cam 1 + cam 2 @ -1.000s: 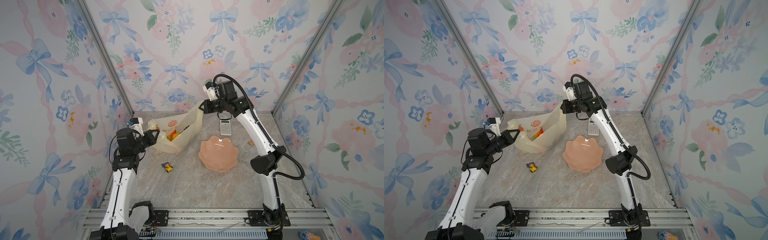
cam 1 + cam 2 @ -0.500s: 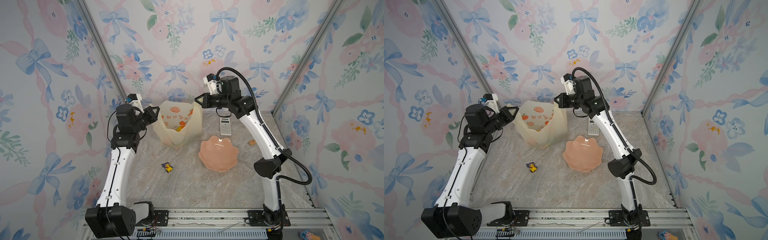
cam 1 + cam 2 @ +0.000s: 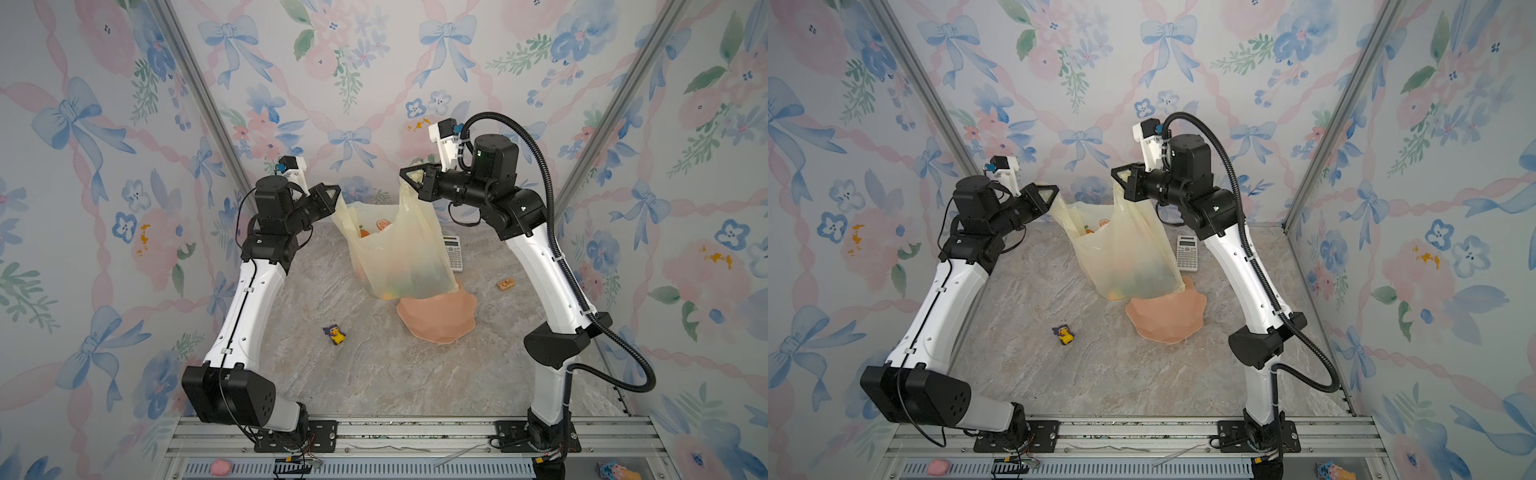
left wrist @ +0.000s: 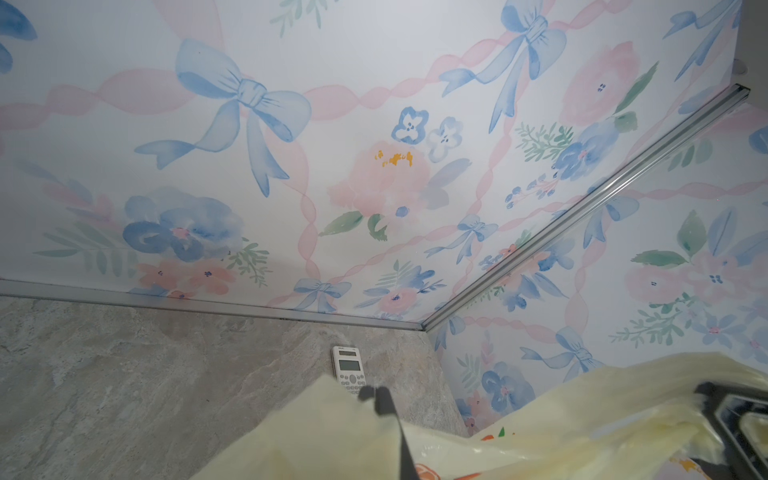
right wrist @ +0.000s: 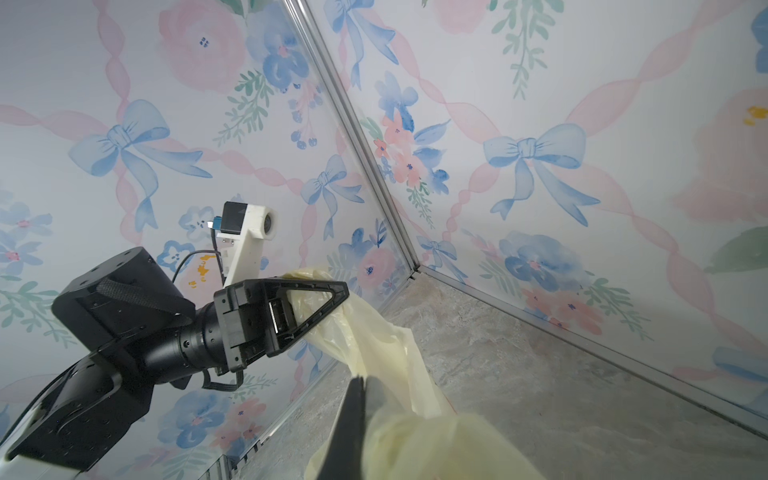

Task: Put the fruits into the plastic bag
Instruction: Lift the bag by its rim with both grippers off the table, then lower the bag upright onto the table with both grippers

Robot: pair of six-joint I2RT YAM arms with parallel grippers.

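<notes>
Both top views: we see the left gripper at centre-left, jaws pressed together, pinching one handle of the translucent pale-yellow crinkly plastic bag with orange fruit prints. The right gripper, just right of centre and a bit higher, is clamped on the other handle. The bag hangs stretched between them in mid-frame, mouth up. The small glossy toy fruits sit inside at the bag's bottom, a blur of orange, green and dark through the film. The bag bottom overlaps the upper rim of the pink scalloped plate; we cannot tell if they touch. A small yellow-blue duck toy lies on the grey marbled table, left of the plate. A white calculator lies right of the bag, and a small wooden block further right.

Left wrist view: dark fingertips together at bottom centre, bag film filling the lower right, calculator just above.

Right wrist view: left gripper at centre-left, handle bunched in its closed jaws. Right gripper at bottom centre, pinching film.
</notes>
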